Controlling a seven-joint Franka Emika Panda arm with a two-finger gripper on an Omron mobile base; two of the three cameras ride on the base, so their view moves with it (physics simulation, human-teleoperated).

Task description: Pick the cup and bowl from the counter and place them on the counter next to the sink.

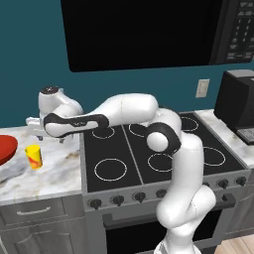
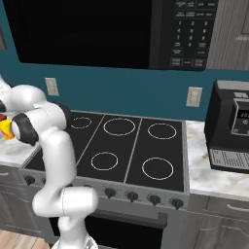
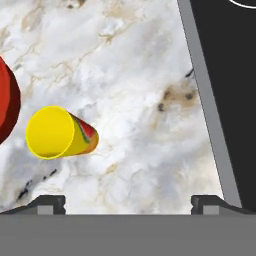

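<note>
Gripper (image 3: pixel 128 202) fully open, empty, held over the counter (image 1: pixel 59 171) left of the stovetop (image 1: pixel 149 154). Cup (image 1: pixel 33 157) upright on marble, near stovetop edge, apart from both fingertips (image 3: pixel 50 204). Bowl (image 1: pixel 6 149) just beside cup on its far-left side, at frame edge; not touching in hand view.

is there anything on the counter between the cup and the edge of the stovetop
No. In the hand view, the stretch of counter between the cup and the stovetop is bare marble. The left base view shows the same.
</note>
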